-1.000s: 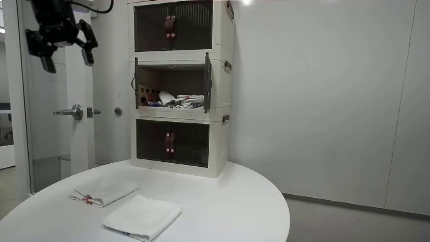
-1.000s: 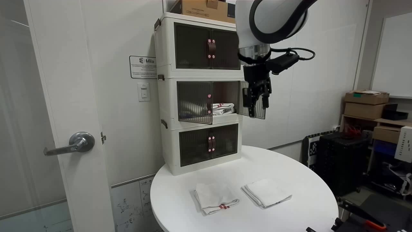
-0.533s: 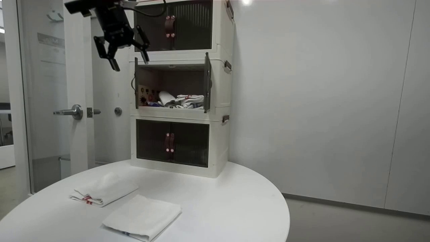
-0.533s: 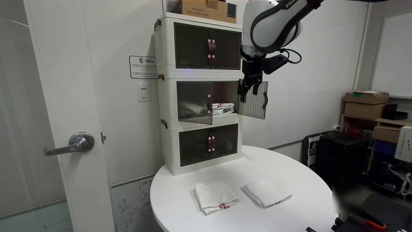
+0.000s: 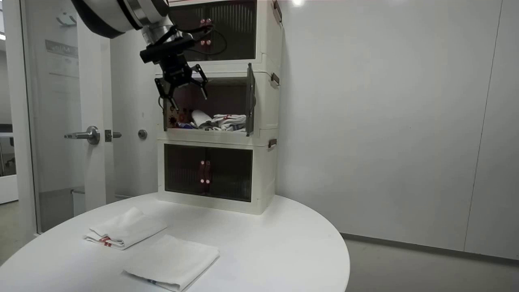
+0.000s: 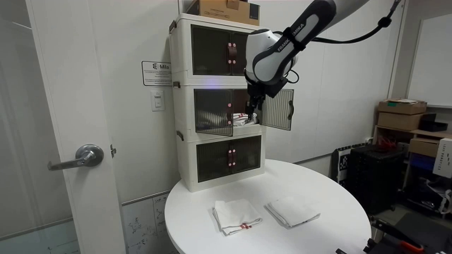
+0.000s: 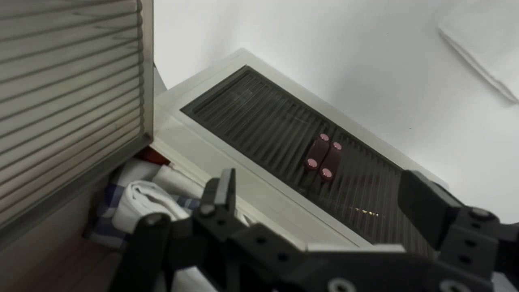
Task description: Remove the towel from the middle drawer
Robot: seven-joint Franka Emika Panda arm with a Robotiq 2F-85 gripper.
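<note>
Gripper [image 5: 190, 102] spread, nothing held; mid drawer [image 5: 225, 95] open w/ towel [image 5: 232, 120] inside; we reckon grasp & removal TBD.

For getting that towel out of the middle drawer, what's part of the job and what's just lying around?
For the job:
red-striped white towel
open middle drawer
open hand

Lying around:
folded red-marked cloth, on table
folded blue-marked cloth, on table
cardboard box atop cabinet

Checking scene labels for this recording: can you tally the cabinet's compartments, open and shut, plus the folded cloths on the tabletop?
Open: 1, the middle drawer
Shut: 2, the top compartment and bottom compartment
Folded cloths: 2, the red-marked cloth and blue-marked cloth
Total: 5
</note>
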